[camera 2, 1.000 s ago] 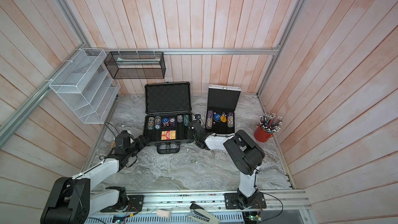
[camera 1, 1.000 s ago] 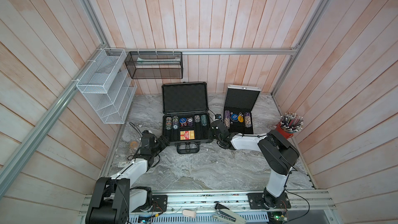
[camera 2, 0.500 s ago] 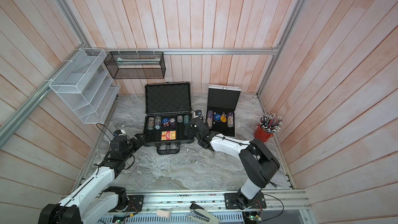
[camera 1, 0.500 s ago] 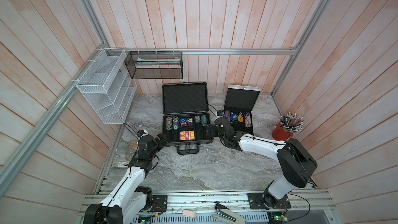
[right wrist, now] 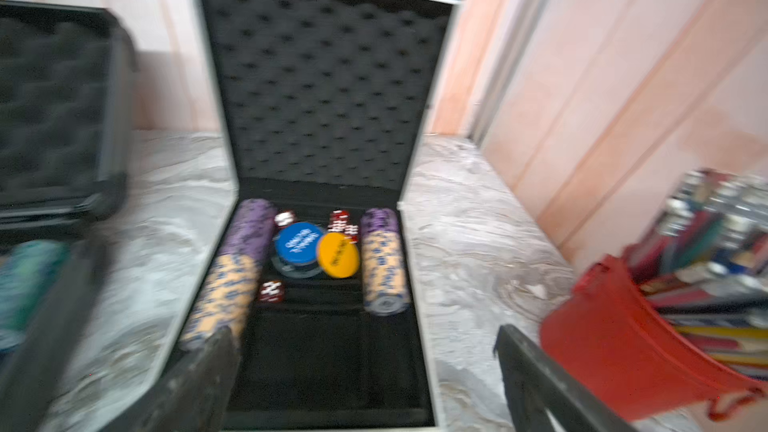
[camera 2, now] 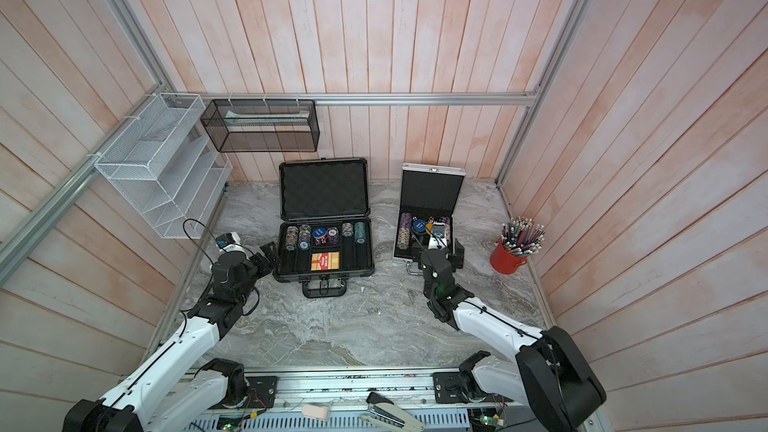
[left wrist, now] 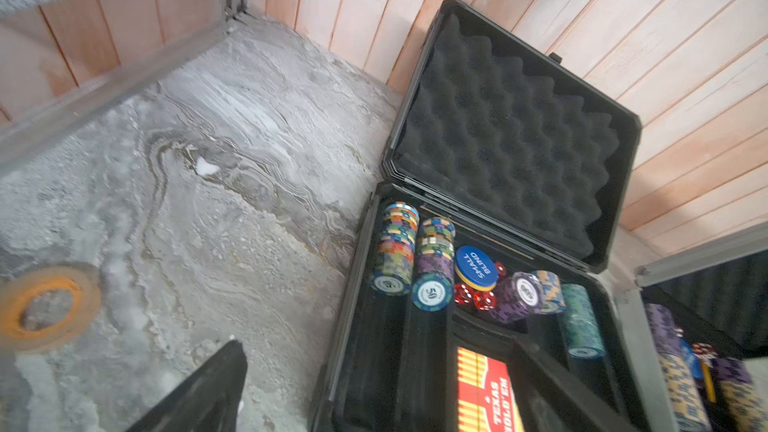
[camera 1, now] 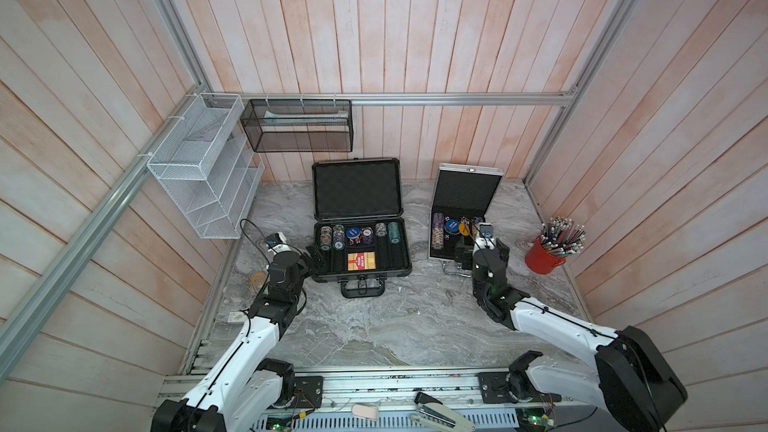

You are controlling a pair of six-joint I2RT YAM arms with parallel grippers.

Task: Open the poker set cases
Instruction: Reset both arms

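Silver case (right wrist: 324, 89) open, lid upright, black foam lining. Inside: two chip rows (right wrist: 237, 268) along side walls; blue disc (right wrist: 299, 241), yellow disc (right wrist: 337, 255), red dice (right wrist: 343, 220) between. Dark case (right wrist: 54, 110) on one flank, red pencil cup (right wrist: 615, 347) on opposite flank. Right gripper (right wrist: 365, 333) at case's near end, jaws wide apart. View blurred.

high stereo pair; wrist views facing cases (right wrist: 324, 89)

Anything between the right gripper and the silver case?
Nothing visible. The right gripper, open, points straight into the silver case, which already stands open, and no object lies in the gap. The pencil cup stands off to the right, clear of that line.
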